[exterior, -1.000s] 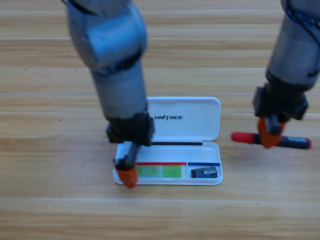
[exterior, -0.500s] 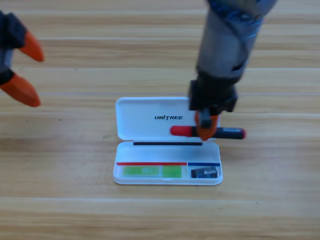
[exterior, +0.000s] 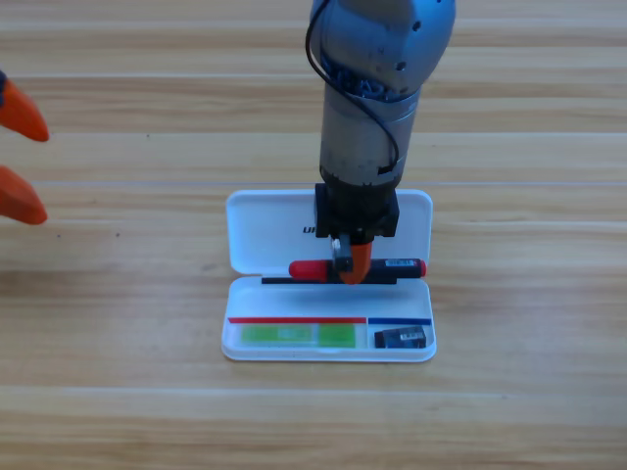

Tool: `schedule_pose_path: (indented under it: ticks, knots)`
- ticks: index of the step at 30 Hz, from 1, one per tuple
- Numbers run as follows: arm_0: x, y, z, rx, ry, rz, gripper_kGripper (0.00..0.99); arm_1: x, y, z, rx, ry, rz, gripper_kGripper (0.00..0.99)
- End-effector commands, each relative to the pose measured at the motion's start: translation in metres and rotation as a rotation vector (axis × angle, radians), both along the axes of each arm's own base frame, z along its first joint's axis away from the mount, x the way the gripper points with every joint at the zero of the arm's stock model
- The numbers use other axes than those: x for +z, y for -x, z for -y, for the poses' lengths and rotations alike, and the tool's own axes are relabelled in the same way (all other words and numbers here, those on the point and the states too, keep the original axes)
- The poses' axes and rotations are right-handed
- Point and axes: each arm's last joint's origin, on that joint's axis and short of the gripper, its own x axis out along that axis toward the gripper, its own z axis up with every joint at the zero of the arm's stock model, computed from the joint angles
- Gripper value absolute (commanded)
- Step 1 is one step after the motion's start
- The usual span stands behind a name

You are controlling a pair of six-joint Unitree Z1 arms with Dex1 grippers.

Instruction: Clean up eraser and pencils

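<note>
One claw (exterior: 357,266) gripping marker (exterior: 392,266), lid lettering hidden

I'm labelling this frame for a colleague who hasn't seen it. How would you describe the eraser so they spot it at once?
Start at the open white case in the middle of the wooden table. In its lower tray, look at the small right-hand compartment: the eraser lies there. It is a short dark block with a greyish label, unlike the long green pencil to its left.

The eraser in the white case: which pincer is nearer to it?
Right. The right pincer holds the red-and-black marker just above the eraser; the left pincer waits far off at the picture's left edge.
</note>
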Motion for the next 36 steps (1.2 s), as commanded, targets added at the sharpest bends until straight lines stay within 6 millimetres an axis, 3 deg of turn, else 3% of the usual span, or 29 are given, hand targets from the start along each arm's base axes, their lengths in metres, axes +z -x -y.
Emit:
schedule_pose_path:
  ticks: [1, 8, 9, 12, 14, 18, 24, 30, 33, 36]
  knots:
    - [-0.005, 0.006, -0.008, 0.011, 0.003, -0.013, 0.99, -0.039, 0.004, -0.017, 0.03, 0.072, -0.031, 0.0]
    - [-0.01, 0.008, -0.008, 0.01, 0.002, -0.014, 0.99, -0.037, 0.005, -0.017, 0.03, 0.068, -0.029, 0.0]
    - [-0.011, 0.008, -0.009, 0.011, 0.002, -0.016, 0.99, -0.037, 0.005, -0.017, 0.03, 0.068, -0.029, 0.117]
    - [-0.012, 0.008, -0.009, 0.011, 0.001, -0.018, 0.99, -0.038, 0.005, -0.017, 0.025, 0.071, -0.03, 0.824]
    - [-0.013, 0.008, -0.009, 0.011, 0.002, -0.016, 0.99, -0.035, 0.005, -0.016, 0.021, 0.067, -0.028, 0.943]
    - [-0.016, 0.009, -0.009, 0.01, 0.001, -0.018, 0.99, -0.008, 0.011, -0.008, 0.019, 0.043, -0.016, 0.99]
    - [-0.019, 0.009, -0.008, 0.011, 0.006, -0.008, 0.99, 0.069, 0.042, 0.022, 0.043, -0.049, -0.02, 0.989]
    - [-0.02, -0.006, -0.004, 0.005, 0.046, 0.025, 0.986, 0.164, 0.109, 0.103, 0.048, -0.222, -0.048, 0.989]
    - [-0.027, -0.023, 0.002, -0.006, 0.07, 0.015, 0.959, 0.191, 0.134, 0.14, 0.019, -0.291, -0.045, 0.983]
    - [-0.037, -0.044, 0.007, -0.012, 0.083, -0.004, 0.93, 0.203, 0.141, 0.169, -0.062, -0.36, -0.067, 0.982]
